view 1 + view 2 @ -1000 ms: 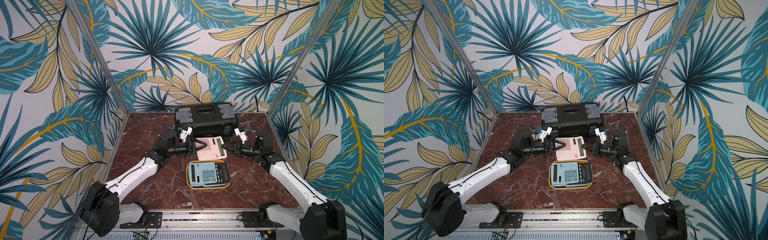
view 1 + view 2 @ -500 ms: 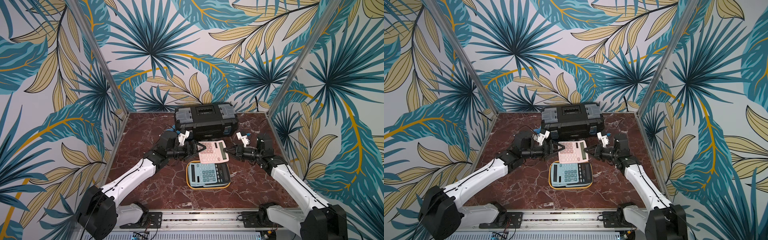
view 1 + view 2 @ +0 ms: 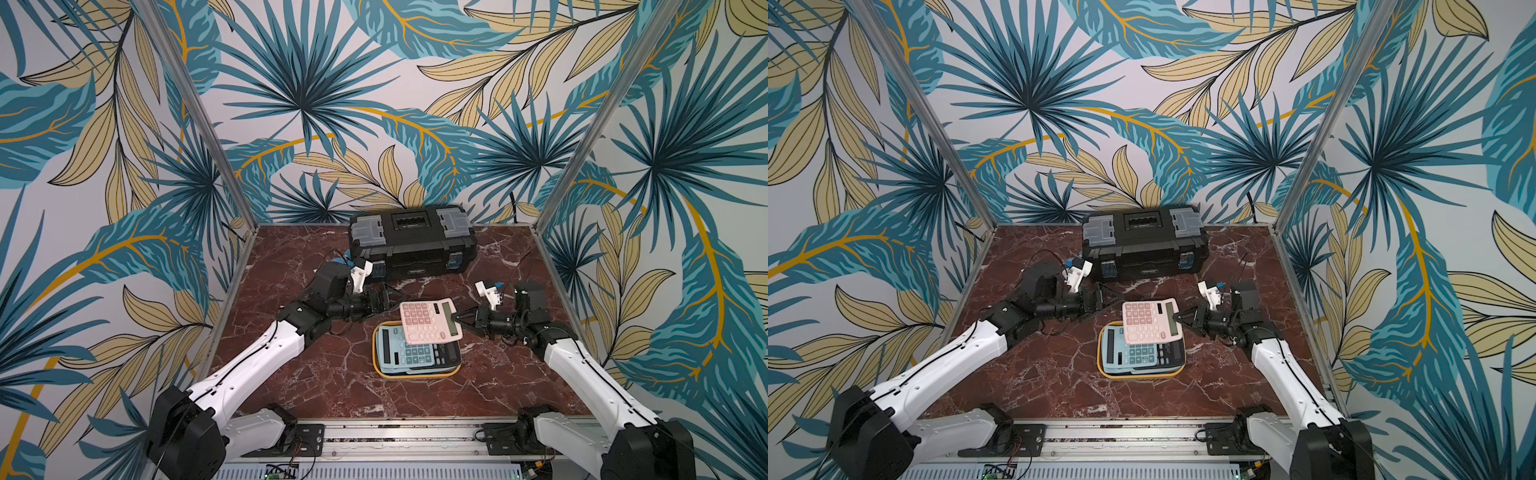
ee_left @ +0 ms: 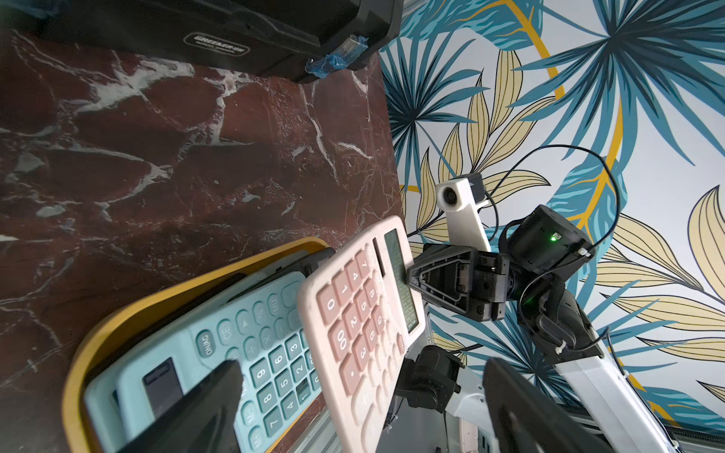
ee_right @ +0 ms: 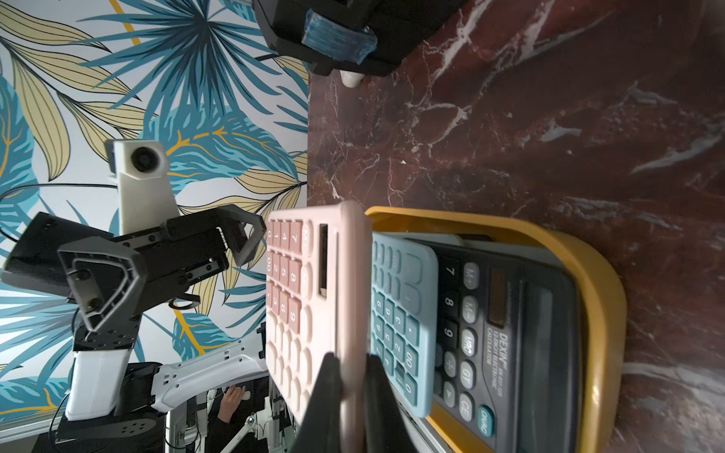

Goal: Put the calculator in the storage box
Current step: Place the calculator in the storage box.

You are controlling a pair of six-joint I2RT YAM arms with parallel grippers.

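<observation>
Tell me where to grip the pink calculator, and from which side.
Pinch the short display-end edge across its thickness, coming from the robot's right, as the right hand does. The pink calculator is a thin flat slab tilted over the storage box, and that edge faces the right arm, lifted clear of the blue calculator inside.

Lab booth — leaf-print walls (image 3: 374, 104), marble tabletop (image 3: 316, 374)
</observation>
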